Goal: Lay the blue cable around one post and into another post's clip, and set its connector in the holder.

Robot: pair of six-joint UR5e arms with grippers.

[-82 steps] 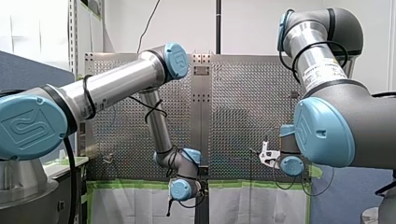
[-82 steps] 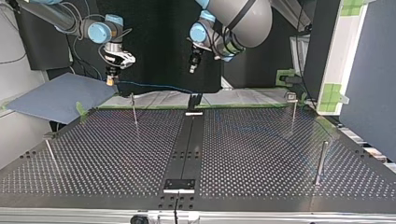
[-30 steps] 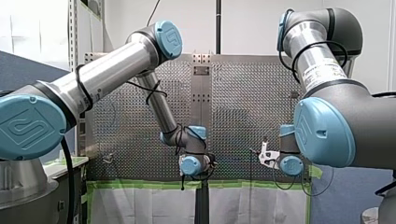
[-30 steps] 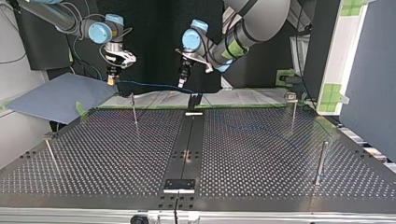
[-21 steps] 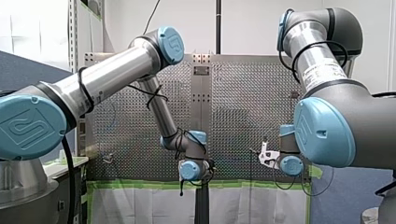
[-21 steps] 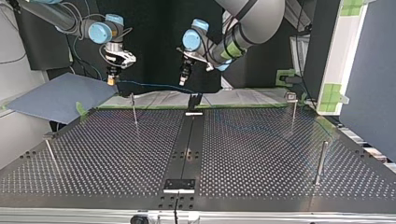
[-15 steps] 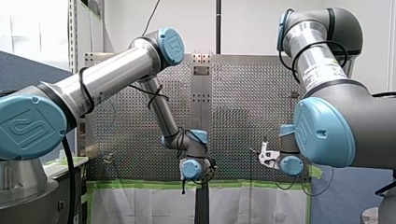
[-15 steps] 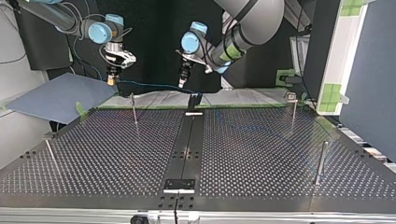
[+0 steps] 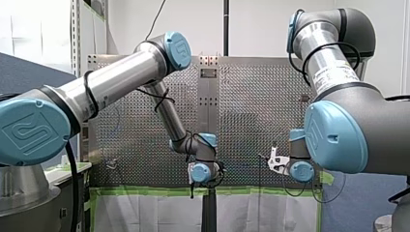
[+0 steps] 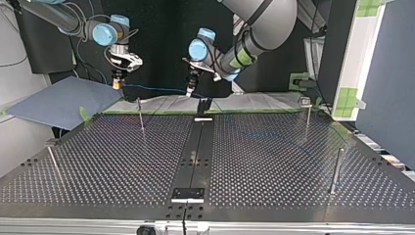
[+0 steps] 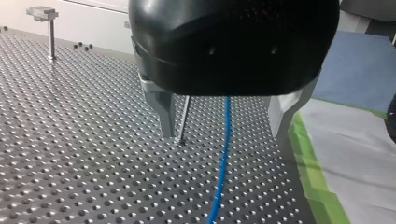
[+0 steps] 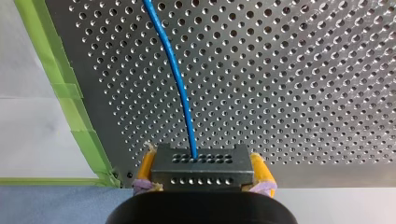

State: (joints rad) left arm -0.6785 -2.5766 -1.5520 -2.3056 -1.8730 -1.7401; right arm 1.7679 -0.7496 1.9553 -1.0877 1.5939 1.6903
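We are gripping the connector [image 12: 201, 173] with our right gripper [image 12: 201, 157], its yellow pads [image 12: 146, 165] pressing on the dark block's two sides. The blue cable [image 12: 180, 79] is leaving the connector's face and running out over the perforated counter [image 12: 303, 70], close to the green tape [image 12: 56, 79] along its edge. In the top view this gripper [image 10: 116, 84] is hanging at the left, about over the counter's far edge. From it the cable [image 10: 156, 90] is stretching through the air toward our left gripper [image 10: 188, 92], which is hovering near the black holder [image 10: 203, 105]. Our left gripper [image 11: 223, 134] is standing open, its metal fingers [image 11: 161, 109] wide apart. The cable [image 11: 219, 186] is passing through the gap between them, touching neither finger. A thin post [image 11: 183, 119] is rising from the counter just beside one finger. A second post [image 11: 48, 28], with a clip-like head, is standing well apart, farther across the counter.
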